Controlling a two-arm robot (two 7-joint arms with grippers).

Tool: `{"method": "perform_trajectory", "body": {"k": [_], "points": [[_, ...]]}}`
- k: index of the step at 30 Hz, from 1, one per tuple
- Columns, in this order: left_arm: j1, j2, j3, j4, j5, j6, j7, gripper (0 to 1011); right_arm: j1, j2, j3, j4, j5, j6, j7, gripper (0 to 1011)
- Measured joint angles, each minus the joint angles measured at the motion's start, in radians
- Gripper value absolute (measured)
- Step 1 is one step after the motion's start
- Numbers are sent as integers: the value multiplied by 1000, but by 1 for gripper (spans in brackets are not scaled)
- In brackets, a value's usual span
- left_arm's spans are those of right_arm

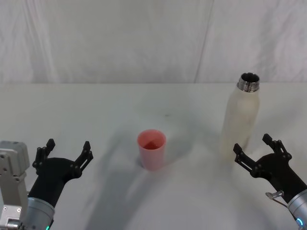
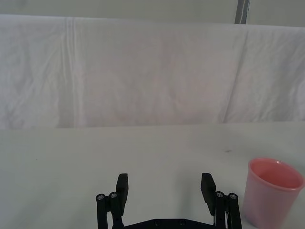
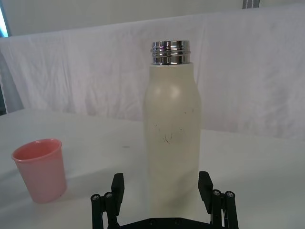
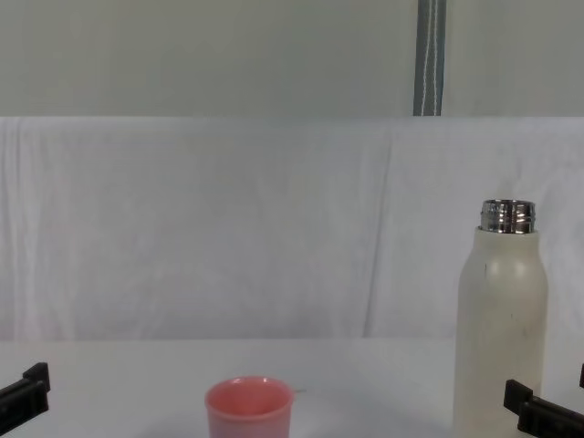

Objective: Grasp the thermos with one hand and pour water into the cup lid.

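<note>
- Two grippers sit low in the head view: left gripper (image 1: pixel 64 152) lower left, right gripper (image 1: pixel 261 151) lower right, both spread apart and holding nothing.
- Thermos (image 1: pixel 240 120) stands upright, right of centre, just beyond the right gripper.
- Cup (image 1: pixel 152 149) stands mid-desk (image 1: pixel 96 110), centre frame.

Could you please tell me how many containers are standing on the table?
2: the thermos stands upright at the robot's right, and the pink cup lid stands near the table's middle, apart from it.

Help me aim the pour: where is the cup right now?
The cup stands upright mid-table in the head view, left of the thermos and apart from it, between the open left gripper and the open right gripper.
</note>
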Motion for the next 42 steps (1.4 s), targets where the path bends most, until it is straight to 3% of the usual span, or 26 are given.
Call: {"method": "perform_trajectory", "body": {"k": [42], "points": [[0,0,0,0,0,0,0,1001,0,0,0,0,0,0,0,1003]]}}
